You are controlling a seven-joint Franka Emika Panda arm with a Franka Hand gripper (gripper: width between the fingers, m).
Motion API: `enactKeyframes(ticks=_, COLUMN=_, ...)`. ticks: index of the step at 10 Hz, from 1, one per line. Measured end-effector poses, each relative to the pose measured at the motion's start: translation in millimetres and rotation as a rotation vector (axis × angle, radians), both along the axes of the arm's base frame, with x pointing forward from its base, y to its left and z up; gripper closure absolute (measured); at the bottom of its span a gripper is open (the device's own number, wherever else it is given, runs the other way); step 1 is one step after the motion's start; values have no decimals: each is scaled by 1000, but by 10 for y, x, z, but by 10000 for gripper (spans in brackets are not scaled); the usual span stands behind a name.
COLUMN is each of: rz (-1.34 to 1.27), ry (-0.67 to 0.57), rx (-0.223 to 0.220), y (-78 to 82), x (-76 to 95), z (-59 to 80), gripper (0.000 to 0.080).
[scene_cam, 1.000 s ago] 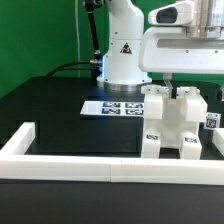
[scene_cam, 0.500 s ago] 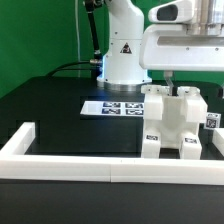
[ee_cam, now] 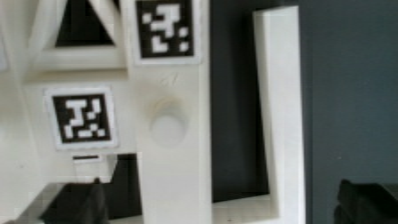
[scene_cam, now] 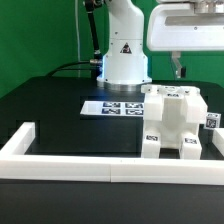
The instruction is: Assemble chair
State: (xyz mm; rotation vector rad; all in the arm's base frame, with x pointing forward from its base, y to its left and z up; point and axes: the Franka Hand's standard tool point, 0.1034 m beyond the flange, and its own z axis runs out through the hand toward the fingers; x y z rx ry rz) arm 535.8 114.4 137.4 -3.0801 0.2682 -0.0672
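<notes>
White chunky plastic blocks of the chair (scene_cam: 175, 122), tagged, stand joined at four o'clock on the black table (scene_cam: 50, 110). The two-finger gripper (scene_cam: 179, 70) hovers above, jaws released, empty. Seemingly between steps; next it must reach another loose part.

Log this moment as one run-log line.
step: chair assembly | claw: open, empty, above chair | chair: resting on table, not held | contact: none

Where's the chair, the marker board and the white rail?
chair (scene_cam: 172, 130), exterior view, front of its blocky body
marker board (scene_cam: 92, 106), exterior view, its bare white end
white rail (scene_cam: 70, 168), exterior view, its long front stretch
</notes>
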Motion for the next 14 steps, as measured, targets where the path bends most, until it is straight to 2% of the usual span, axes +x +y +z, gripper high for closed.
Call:
enactKeyframes(ticks=3, rz=-55, ry=11, rx=23, y=164, x=-268, z=2, gripper=151)
enactKeyframes(ticks=7, rz=-55, ry=15, rx=22, y=158, x=-276, z=-18, gripper=151)
enactKeyframes(ticks=8, rz=-113, ry=15, rx=28, y=201, x=-347, z=-64, gripper=151)
enactKeyframes(ticks=9, rz=-146, ry=36, rx=21, y=309, x=-488, z=-134, gripper=151)
enactKeyframes(ticks=11, rz=-190, ry=72, rx=8, y=648, x=-789, z=-262, gripper=151)
enactKeyframes(ticks=12, rz=-197, ry=72, rx=8, y=740, x=-876, z=-301, gripper=151)
enactKeyframes(ticks=14, rz=-199, ry=73, rx=10, y=740, x=-880, z=-307, gripper=151)
